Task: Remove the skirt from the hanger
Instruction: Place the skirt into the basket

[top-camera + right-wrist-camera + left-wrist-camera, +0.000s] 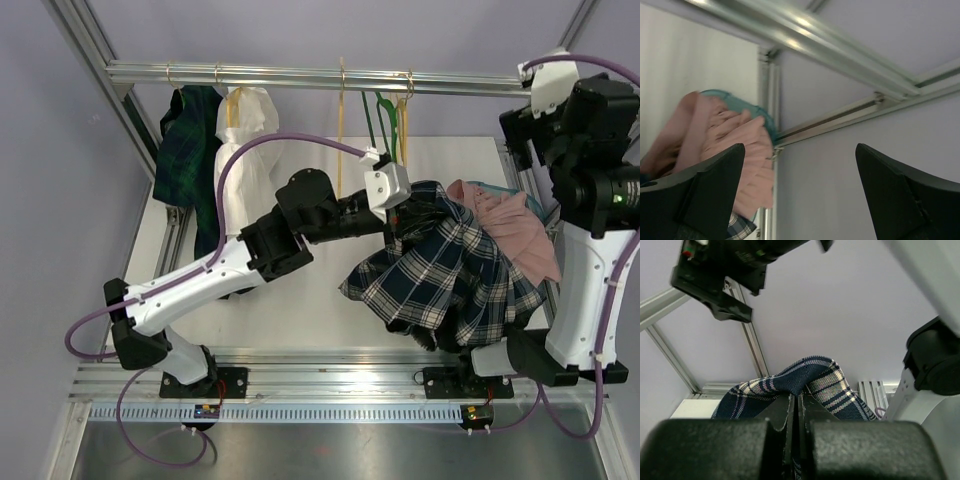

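Note:
The navy and white plaid skirt (450, 275) lies bunched on the table at the right, its upper edge lifted. My left gripper (400, 215) is shut on a fold of that edge; the left wrist view shows the skirt (810, 375) pinched between the closed fingers of the gripper (799, 396). A bare green hanger (378, 118) hangs from the rail (300, 76) just above and behind; no part of the skirt touches it. My right gripper (800, 150) is open and empty, held high by the right frame post, away from the skirt.
A pink garment (515, 225) lies behind the skirt, over something teal (740, 107). A dark green plaid garment (190, 150) and a white one (245, 150) hang at the rail's left. Two bare wooden hangers (341, 120) flank the green one. Aluminium frame posts border both sides.

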`<state>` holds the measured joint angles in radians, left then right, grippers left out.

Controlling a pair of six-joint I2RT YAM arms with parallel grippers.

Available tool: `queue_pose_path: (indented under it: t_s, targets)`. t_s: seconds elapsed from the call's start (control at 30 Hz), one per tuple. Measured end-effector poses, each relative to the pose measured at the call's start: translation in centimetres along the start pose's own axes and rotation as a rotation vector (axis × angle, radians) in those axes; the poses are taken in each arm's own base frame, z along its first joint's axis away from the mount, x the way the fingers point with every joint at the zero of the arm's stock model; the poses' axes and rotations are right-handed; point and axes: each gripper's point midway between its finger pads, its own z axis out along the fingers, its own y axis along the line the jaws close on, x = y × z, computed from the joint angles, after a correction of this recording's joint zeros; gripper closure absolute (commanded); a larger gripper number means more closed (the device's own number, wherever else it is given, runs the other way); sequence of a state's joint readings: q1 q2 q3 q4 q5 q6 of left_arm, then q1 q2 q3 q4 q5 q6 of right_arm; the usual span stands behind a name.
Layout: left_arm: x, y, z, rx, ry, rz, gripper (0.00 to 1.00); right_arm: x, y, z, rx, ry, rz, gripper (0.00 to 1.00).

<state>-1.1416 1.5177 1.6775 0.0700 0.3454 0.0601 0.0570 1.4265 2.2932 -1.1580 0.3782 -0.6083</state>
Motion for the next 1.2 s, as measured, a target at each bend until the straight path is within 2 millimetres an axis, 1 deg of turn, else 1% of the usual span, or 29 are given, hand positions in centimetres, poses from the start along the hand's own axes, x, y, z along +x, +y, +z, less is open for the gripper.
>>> queue_pose_path:
  t_s: [0.07, 0.13, 0.2, 0.27, 0.33, 0.4, 0.5, 0.73, 0.9, 0.97, 1.07, 1.2]
  targets:
    - [0.8, -0.2, -0.6, 0.001, 0.02, 0.003, 1.0, 0.8, 2.1, -1.5, -0.125, -0.018, 0.002, 0.0]
    - [1.9, -0.5, -1.5, 0.003, 0.052, 0.002, 1.0, 1.0, 3.8, -3.3, -0.235, -0.054, 0.004, 0.01]
    - [2.8, -0.9, -2.5, 0.004, 0.078, 0.001, 1.0, 0.3, 5.3, -5.4, -0.342, -0.126, 0.009, 0.01]
    - [3.7, -1.2, -3.8, 0.002, 0.109, 0.0, 1.0, -0.7, 6.7, -7.2, -0.448, -0.21, 0.002, 0.0]
    - [4.4, -1.5, -5.2, -0.004, 0.133, -0.001, 1.0, -1.7, 7.9, -8.8, -0.54, -0.295, -0.018, 0.0]
    - [4.8, -1.7, -6.4, -0.01, 0.15, 0.001, 1.0, -2.0, 9.5, -10.0, -0.632, -0.353, -0.044, 0.0]
    - [5.1, -1.8, -8.0, -0.03, 0.169, 0.009, 1.0, -0.9, 12.8, -11.7, -0.806, -0.404, -0.088, 0.0]
    - [5.3, -1.2, -10.4, -0.082, 0.202, 0.036, 1.0, 1.8, 19.5, -14.8, -1.158, -0.448, -0.118, 0.0]
    - [5.6, -0.6, -10.9, -0.108, 0.219, 0.044, 1.0, 3.3, 23.3, -16.8, -1.37, -0.457, -0.147, 0.0]
    - [5.7, -0.5, -11.0, -0.115, 0.227, 0.044, 1.0, 4.0, 24.4, -17.3, -1.429, -0.454, -0.151, 0.0]
    - [5.8, -0.3, -11.0, -0.124, 0.23, 0.044, 1.0, 5.0, 25.5, -17.1, -1.48, -0.428, -0.144, 0.01]
    - [6.2, -0.5, -11.4, -0.129, 0.232, 0.033, 1.0, 7.8, 27.7, -16.9, -1.562, -0.329, -0.105, 0.01]
